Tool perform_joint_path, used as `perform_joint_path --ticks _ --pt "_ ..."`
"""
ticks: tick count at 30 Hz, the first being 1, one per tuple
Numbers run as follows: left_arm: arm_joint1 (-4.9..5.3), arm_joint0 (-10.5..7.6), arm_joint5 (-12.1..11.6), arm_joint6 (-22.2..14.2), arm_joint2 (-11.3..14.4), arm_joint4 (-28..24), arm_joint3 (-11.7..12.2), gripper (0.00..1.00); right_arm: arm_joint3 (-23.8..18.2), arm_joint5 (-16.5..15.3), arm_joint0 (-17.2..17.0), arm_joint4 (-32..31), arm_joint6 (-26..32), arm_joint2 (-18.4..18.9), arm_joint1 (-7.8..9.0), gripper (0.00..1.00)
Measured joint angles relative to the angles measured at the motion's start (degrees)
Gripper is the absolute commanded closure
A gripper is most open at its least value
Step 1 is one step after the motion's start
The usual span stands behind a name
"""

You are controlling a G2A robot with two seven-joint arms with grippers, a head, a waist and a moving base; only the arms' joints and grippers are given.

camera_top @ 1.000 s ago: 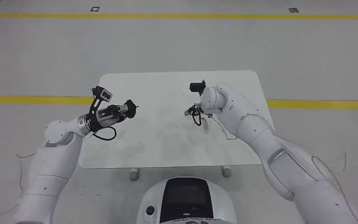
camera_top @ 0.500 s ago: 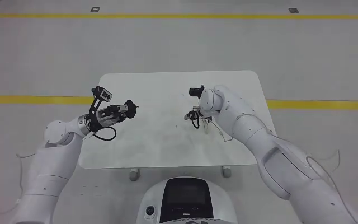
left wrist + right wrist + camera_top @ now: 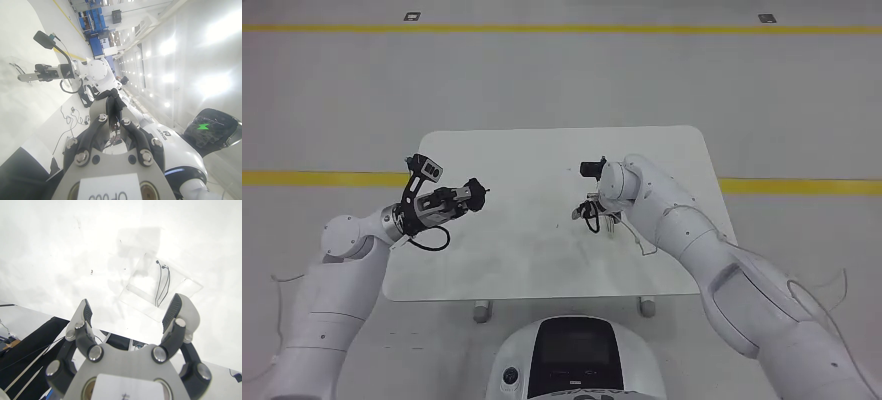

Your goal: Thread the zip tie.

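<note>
Two thin black zip ties (image 3: 163,281) lie in a clear flat tray (image 3: 140,291) on the white table (image 3: 542,160). My right gripper (image 3: 129,310) hangs open just above the tray's near edge, with nothing between its ribbed pads (image 3: 171,309). In the top view this gripper (image 3: 587,210) sits right of the table's middle, beside the tray (image 3: 637,236). My left gripper (image 3: 479,193) is held above the table's left side, pointing toward the right arm. Its fingers (image 3: 99,109) are shut on a bulky black piece.
The left wrist view looks across at the right gripper (image 3: 20,77) over the tray (image 3: 11,62). Bare tabletop lies between the two grippers. Yellow floor lines run beyond the table, and cables lie on the floor to its right.
My right gripper has shifted slightly toward the table's near edge, closer to the tray. The left arm has kept still.
</note>
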Motion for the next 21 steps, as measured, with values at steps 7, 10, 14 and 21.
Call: perform_joint_path --ticks 7,10,14,21 --pt "0.00 0.00 0.00 0.00 0.00 0.00 0.00 1.00 -0.30 -0.54 -0.81 -0.36 -2.31 0.64 0.21 0.00" --pt "0.00 0.00 0.00 0.00 0.00 0.00 0.00 1.00 -0.56 0.15 -0.81 -1.24 -2.88 1.03 0.32 0.18" --pt "0.00 0.00 0.00 0.00 0.00 0.00 0.00 1.00 -1.18 0.06 -0.82 -2.03 -2.87 1.44 0.40 0.62" --pt "0.00 0.00 0.00 0.00 0.00 0.00 0.00 1.00 -0.99 -0.95 -1.16 -3.47 -2.64 2.01 0.59 0.77"
